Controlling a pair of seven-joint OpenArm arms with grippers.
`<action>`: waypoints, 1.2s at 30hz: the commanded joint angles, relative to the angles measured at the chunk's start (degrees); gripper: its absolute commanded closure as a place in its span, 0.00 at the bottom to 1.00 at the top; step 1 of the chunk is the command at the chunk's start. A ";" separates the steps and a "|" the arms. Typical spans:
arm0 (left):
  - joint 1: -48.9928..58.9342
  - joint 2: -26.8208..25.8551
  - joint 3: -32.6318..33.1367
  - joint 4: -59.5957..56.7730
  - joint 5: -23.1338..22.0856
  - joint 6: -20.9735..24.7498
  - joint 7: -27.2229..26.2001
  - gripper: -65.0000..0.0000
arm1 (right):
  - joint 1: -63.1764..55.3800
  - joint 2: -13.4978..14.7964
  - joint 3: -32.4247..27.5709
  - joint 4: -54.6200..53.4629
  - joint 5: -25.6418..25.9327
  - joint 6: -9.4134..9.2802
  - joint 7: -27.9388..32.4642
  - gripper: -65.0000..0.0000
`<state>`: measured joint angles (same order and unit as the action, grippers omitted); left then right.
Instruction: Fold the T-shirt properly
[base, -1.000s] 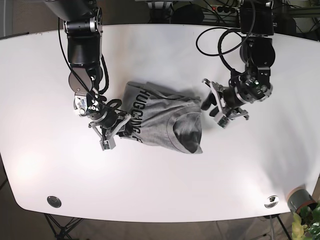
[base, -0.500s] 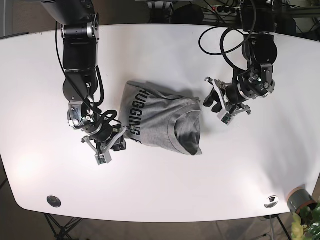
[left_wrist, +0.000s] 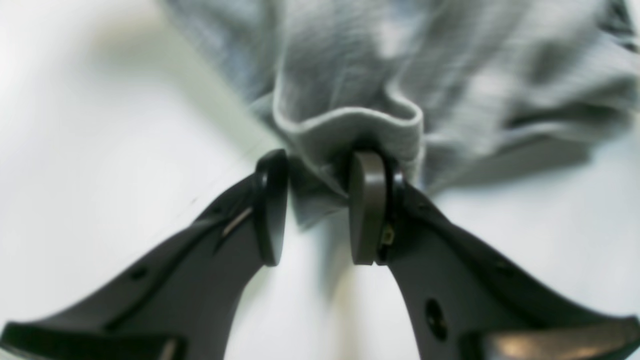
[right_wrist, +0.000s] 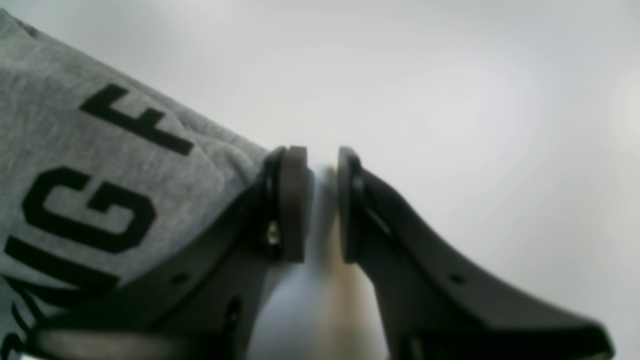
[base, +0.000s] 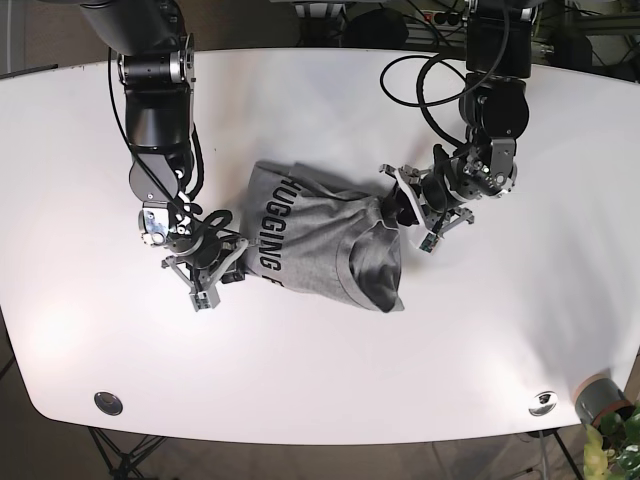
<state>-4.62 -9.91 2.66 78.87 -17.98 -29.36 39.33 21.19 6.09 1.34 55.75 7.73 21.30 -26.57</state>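
Note:
The heather-grey T-shirt (base: 320, 245) lies bunched in the middle of the white table (base: 320, 380), with black block lettering down its left part. My left gripper (base: 393, 206) is at the shirt's right edge. In the left wrist view this gripper (left_wrist: 318, 165) is open, with a raised fold of the shirt's hem (left_wrist: 350, 65) between its fingertips. My right gripper (base: 213, 272) is at the shirt's lower left edge. In the right wrist view this gripper (right_wrist: 316, 155) has only a narrow gap with bare table in it, and the lettered cloth (right_wrist: 100, 165) lies just left of it.
A metal cup (base: 600, 398) and some green leaves (base: 615, 450) sit at the table's front right corner. Two round metal discs (base: 108, 402) (base: 543, 402) are set near the front edge. Cables (base: 430, 90) hang over the back right of the table.
My left gripper has moved left onto the shirt's right edge. My right gripper drew away down-left from the shirt, then came back up to its left edge.

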 joint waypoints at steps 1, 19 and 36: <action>-2.89 -0.59 -0.24 -0.85 -0.53 0.31 -1.49 0.71 | -0.05 0.11 0.11 2.85 0.32 1.87 0.76 0.86; -14.50 -0.24 -0.24 -9.46 4.66 0.49 -1.75 0.71 | -15.96 -1.21 0.02 19.81 0.32 2.57 -2.49 0.86; -19.33 -0.68 -0.68 -3.22 4.48 0.57 -4.21 0.70 | -27.65 -3.67 -8.68 37.92 0.32 2.04 -6.97 0.86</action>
<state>-22.61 -10.20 2.24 71.16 -12.67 -28.56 36.62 -7.53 1.93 -7.88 90.89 7.73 23.62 -34.81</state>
